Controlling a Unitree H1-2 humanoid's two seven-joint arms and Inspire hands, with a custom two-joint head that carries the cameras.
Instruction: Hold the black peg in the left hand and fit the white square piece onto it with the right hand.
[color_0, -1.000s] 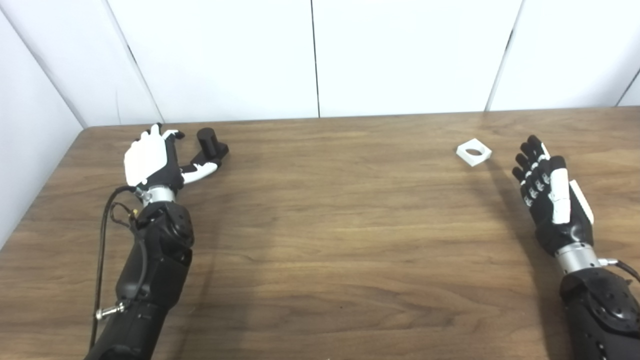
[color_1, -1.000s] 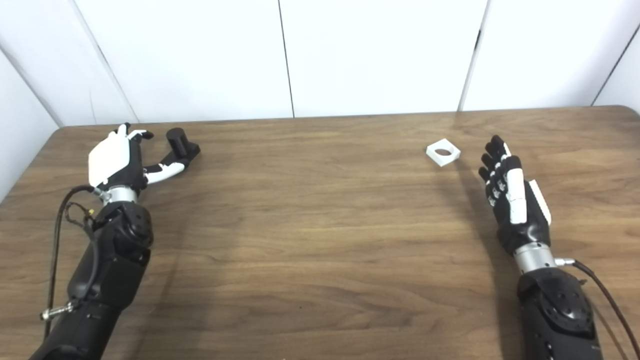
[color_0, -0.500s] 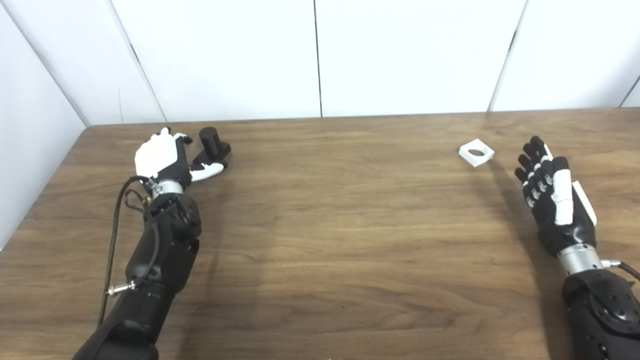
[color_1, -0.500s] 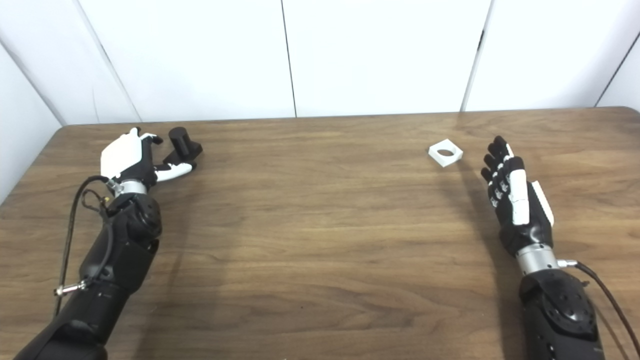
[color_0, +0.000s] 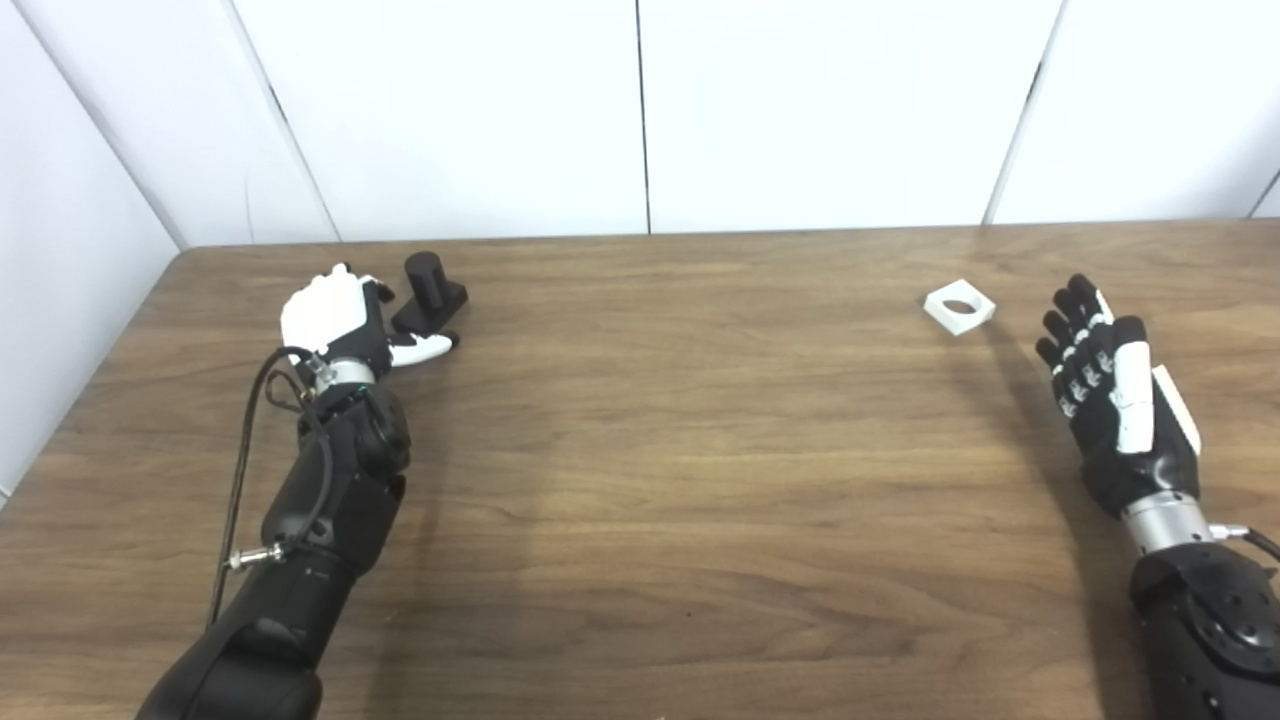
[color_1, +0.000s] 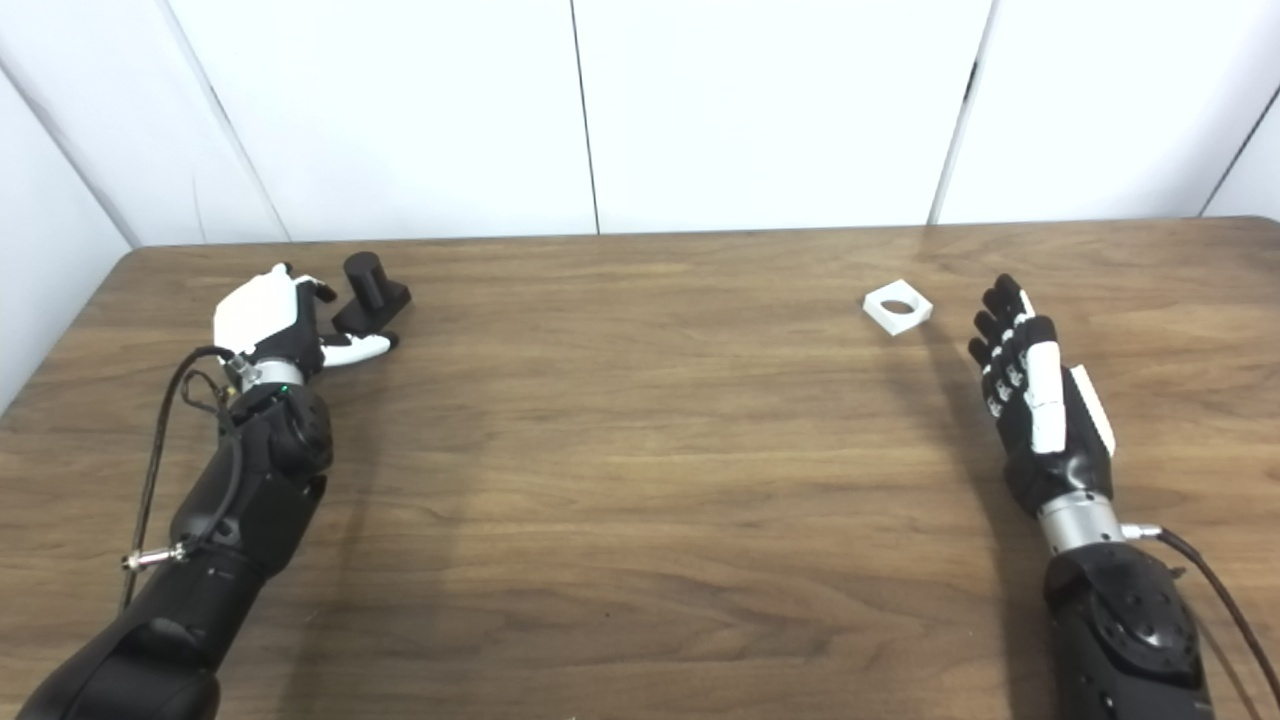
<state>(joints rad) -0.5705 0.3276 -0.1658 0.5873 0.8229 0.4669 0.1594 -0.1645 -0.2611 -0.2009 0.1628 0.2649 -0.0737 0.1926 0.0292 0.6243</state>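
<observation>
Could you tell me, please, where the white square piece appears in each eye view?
Left eye view: white square piece lies right of centre, on the table's far side.
Right eye view: same piece, slightly nearer centre.
Shared landmark: the right hand, apart from it on the right.

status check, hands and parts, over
Left hand open beside black peg, no grip yet. Right hand open, short of white square piece. Both parts on table, nothing between.
</observation>
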